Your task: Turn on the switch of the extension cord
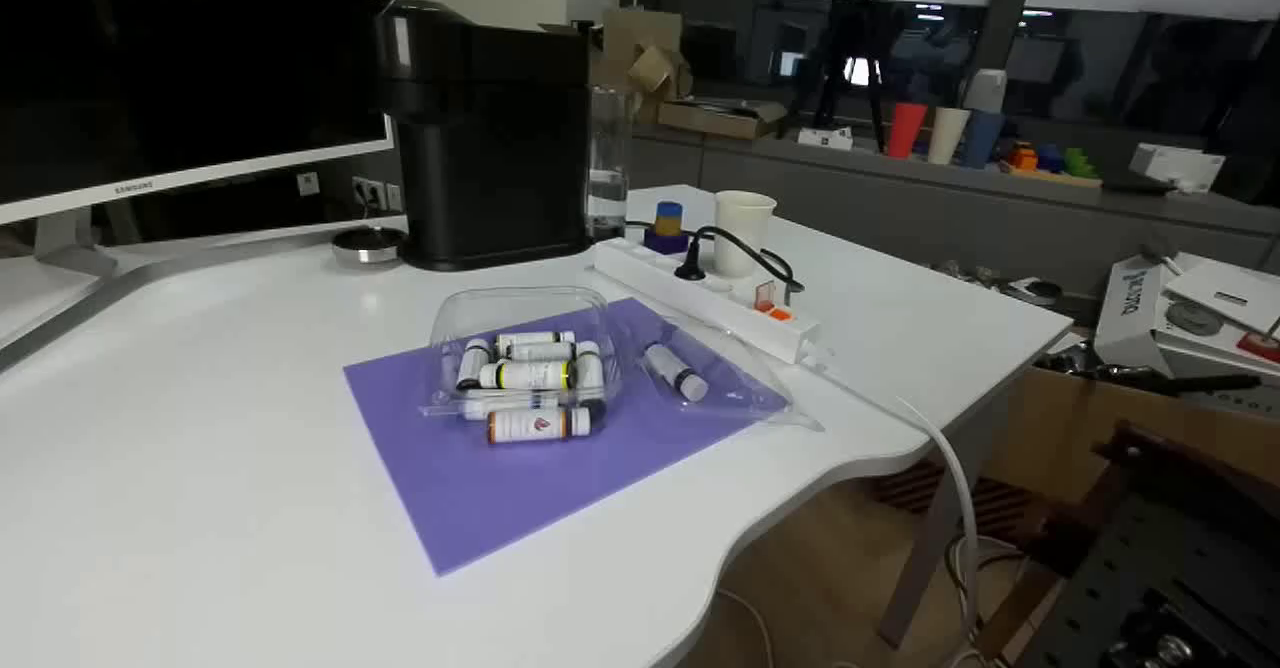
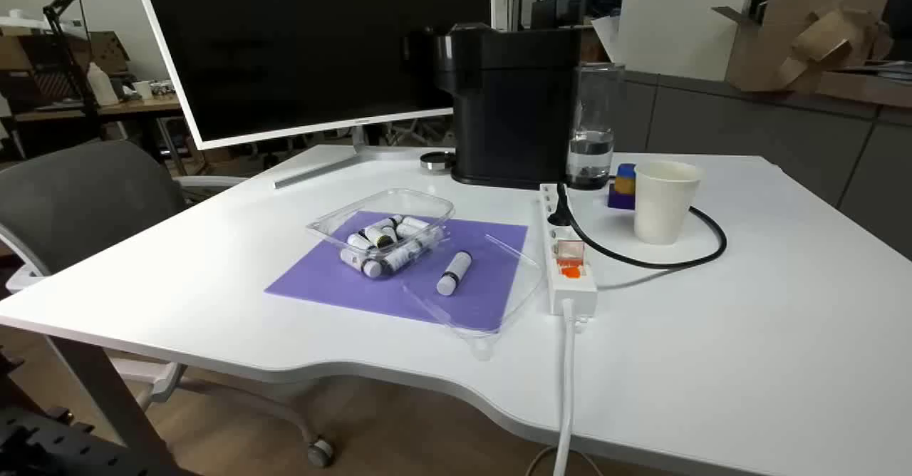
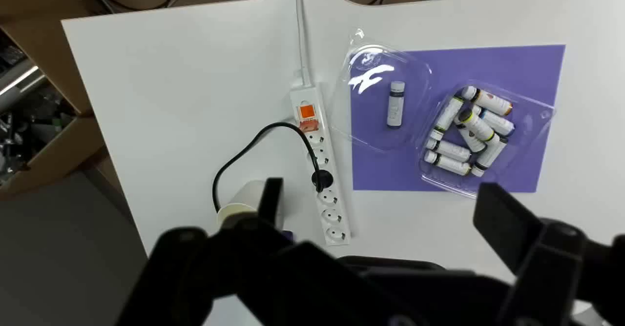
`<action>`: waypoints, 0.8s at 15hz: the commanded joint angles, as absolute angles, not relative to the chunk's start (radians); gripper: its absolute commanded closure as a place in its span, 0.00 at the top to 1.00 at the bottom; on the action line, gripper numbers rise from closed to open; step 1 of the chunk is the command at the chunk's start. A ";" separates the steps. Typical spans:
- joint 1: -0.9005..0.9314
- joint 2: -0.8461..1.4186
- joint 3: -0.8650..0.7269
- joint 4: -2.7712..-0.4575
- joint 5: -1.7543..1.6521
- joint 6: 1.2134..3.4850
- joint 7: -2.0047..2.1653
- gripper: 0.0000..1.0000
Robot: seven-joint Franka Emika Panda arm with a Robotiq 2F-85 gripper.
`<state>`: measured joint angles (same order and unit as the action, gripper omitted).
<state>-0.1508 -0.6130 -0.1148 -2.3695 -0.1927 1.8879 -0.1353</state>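
Black hand [image 3: 378, 199] is over the bench [image 2: 769, 348] in wrist view, fingers [image 3: 505, 226] spread wide, nothing held btwn them. Ext. cord [image 3: 327, 165], the white strip, lies on the bench, sockets [image 3: 331, 216] up; its socket end shows in the gap btwn the fingers in that view. Switch [image 3: 307, 112], small & red-orange, sits at the strip's cable end, well apart fr. the hand. Its see-thru reddish flap [image 2: 570, 251] is flipped up, next to the sockets. Can't tell if switch is on or off. White cable [image 2: 568, 369] runs fr. that end over the bench edge. Black plug [image 3: 322, 179] sits in a socket abt midway, w/ black wire [image 2: 662, 266] looping round the paper cup [image 2: 662, 205], which stands upright. Other side of strip: purple mat [image 1: 450, 508] w/ clear tub [image 1: 520, 310] of small vials [image 1: 530, 376]. Clear lid [image 3: 373, 94] lies partly off the mat, just beside the strip. 1 loose vial [image 2: 454, 273] shows w/in the lid's outline; can't tell if on or under it. Block stack [image 2: 622, 189] is nr the cup. Past strip's socket end: black machine [image 2: 516, 105], tall clear vessel [image 2: 591, 141] part-full of liquid beside it. Monitor [image 2: 313, 41] shows in both exterior views.
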 commanded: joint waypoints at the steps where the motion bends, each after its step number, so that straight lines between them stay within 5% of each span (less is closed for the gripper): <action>1: -0.140 -0.612 -0.123 -2.368 -0.198 1.887 -0.130 1.00; 12: -0.134 -0.600 -0.135 -2.371 -0.200 1.943 -0.152 1.00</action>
<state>-0.1492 -0.6133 -0.1152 -2.3712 -0.1927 1.8957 -0.1363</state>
